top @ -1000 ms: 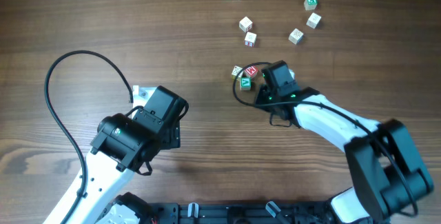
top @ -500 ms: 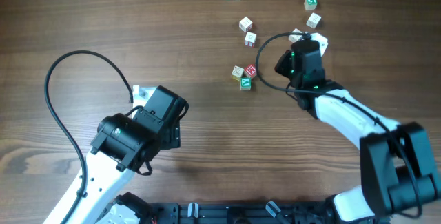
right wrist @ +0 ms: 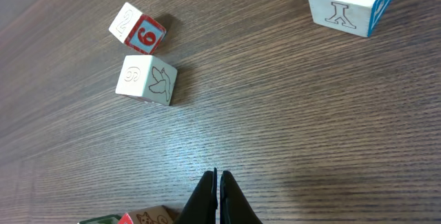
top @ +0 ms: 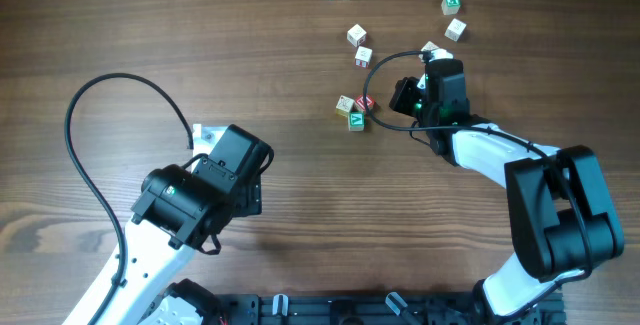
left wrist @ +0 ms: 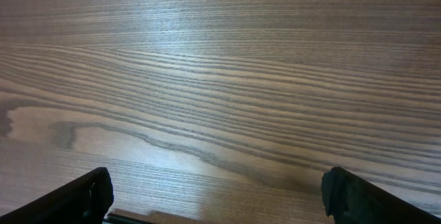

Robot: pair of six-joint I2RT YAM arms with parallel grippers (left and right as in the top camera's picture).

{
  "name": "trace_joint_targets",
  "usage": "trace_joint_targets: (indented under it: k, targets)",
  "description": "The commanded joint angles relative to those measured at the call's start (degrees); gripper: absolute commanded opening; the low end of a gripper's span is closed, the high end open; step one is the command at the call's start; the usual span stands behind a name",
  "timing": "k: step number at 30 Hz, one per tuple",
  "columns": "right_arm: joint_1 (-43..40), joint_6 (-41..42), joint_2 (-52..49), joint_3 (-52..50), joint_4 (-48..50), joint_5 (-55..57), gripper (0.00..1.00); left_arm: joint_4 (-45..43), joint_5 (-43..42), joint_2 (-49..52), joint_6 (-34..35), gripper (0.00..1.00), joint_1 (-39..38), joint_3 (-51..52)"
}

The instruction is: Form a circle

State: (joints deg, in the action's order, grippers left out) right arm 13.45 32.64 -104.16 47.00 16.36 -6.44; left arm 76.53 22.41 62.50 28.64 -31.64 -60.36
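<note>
Painted wooden blocks sit on a matt wood-grain table.

Bare table lane ahead of right tool, between bird block and blue-edged block.

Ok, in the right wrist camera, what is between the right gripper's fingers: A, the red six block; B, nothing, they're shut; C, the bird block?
B: the right gripper is closed on nothing above the wooden table, while the red six block and the bird block lie apart ahead of it.
</note>
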Motion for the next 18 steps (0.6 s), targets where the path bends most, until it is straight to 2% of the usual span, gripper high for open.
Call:
trace_joint_targets:
  k: [1, 5, 7, 9, 13, 15, 16, 18]
  targets:
    - [0.0, -1.2, -0.7, 0.3, 0.3, -1.2, 0.05, 0.0, -0.5, -0.3, 0.8, 1.00, 0.3, 0.1]
    - [0.0, -4.4, 1.7, 0.8, -0.3, -1.7, 0.05, 0.0, -0.5, -0.3, 0.8, 1.00, 0.3, 0.1]
    - [0.0, -5.3, 5.5, 0.9, -3.2, -1.5, 0.04, 0.0, -0.5, -0.3, 0.8, 1.00, 0.3, 0.1]
    - [0.0, -6.5, 13.8, 0.9, -8.4, 1.4, 0.05, 0.0, -0.5, -0.3, 0.8, 1.00, 0.3, 0.1]
    - [0.0, -13.7, 29.2, 0.9, -17.2, 6.6, 0.21, 0.0, -0.5, -0.3, 0.8, 1.00, 0.3, 0.1]
    - [0.0, -15.4, 38.1, 0.9, -22.5, 7.1, 0.57, 0.0, -0.5, -0.3, 0.8, 1.00, 0.3, 0.1]
    - [0.0, -15.5, 42.7, 0.9, -25.2, 7.1, 0.97, 0.0, -0.5, -0.3, 0.8, 1.00, 0.3, 0.1]
    - [0.0, -15.5, 50.3, 0.9, -30.3, 6.4, 1.00, 0.0, -0.5, -0.3, 0.8, 1.00, 0.3, 0.1]
